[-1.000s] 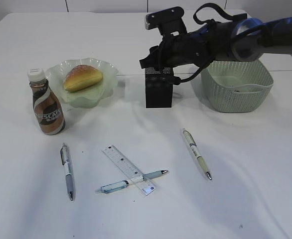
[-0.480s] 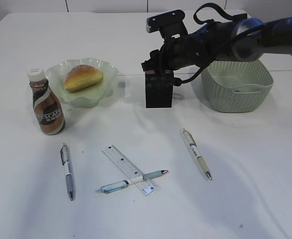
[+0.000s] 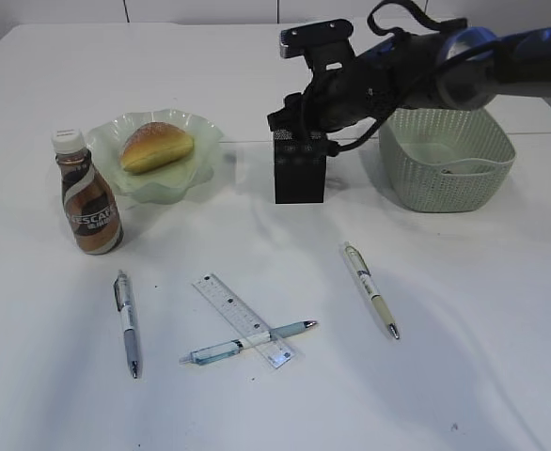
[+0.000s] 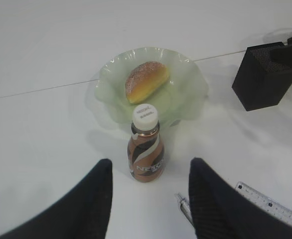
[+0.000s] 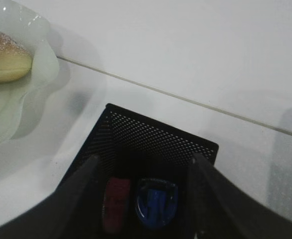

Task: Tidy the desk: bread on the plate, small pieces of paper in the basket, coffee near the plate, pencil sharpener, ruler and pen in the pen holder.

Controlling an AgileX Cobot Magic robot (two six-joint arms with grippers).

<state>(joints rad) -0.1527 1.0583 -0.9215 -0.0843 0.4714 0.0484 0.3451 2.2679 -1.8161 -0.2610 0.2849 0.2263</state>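
Your right gripper hangs over the holder, fingers spread and empty; two sharpeners lie below between them. Your left gripper hovers open, coffee just ahead between its fingers.

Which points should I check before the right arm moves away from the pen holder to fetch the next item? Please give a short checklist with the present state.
1. Right gripper open above pen holder: ok.
2. Nothing between its fingers: ok.
3. Red and blue objects lie inside the holder: ok; what they are: cannot tell.
4. Ruler free to lift: not ok, a pen crosses it.
5. Bread on plate: ok.
6. Coffee bottle beside plate: ok.
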